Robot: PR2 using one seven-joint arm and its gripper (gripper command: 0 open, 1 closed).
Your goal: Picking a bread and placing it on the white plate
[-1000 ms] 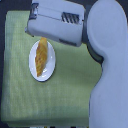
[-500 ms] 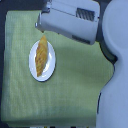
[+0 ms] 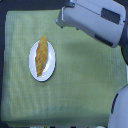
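Green cloth (image 3: 80,75) under white plate (image 3: 42,60)

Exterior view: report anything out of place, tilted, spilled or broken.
Nothing stands out. The bread lies whole on the white plate, its top end sticking out past the rim, and the plate sits flat on the green cloth. No crumbs or spills show. The arm is up at the top, away from the plate.
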